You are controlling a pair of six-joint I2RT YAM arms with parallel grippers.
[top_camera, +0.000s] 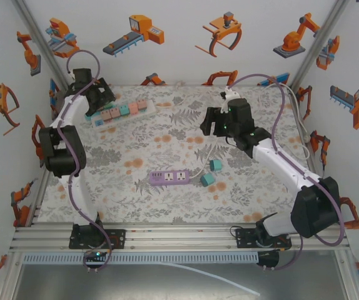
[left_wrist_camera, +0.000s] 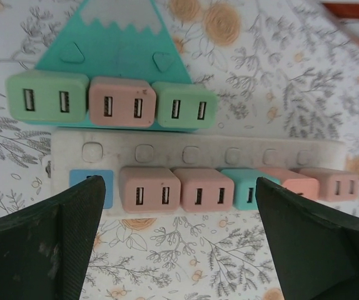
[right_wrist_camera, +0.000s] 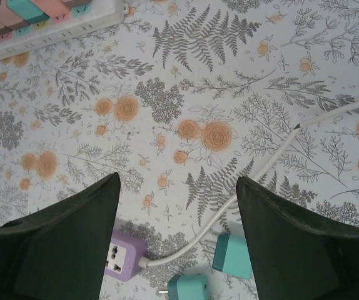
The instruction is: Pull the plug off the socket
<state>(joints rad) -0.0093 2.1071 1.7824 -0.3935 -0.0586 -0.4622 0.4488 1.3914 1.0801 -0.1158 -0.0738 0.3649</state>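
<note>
Left gripper (left_wrist_camera: 179,215), released and empty, hangs over pink plugs (left_wrist_camera: 149,189) in the white socket strip (left_wrist_camera: 192,153): likely light, rigid, tight-seated, best gripped by the flat sides.

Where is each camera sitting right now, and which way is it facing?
Top external: above and behind the arm bases, looking down on the table; both arms show, left gripper over the white strip, right gripper beyond the purple strip.
Left wrist: on the left arm, looking down at the adapters in the white strip; left fingers frame the bottom.
Right wrist: on the right arm, looking down at the table; right fingers flank the purple strip and teal plugs.
Shared: all three show the white strip.
</note>
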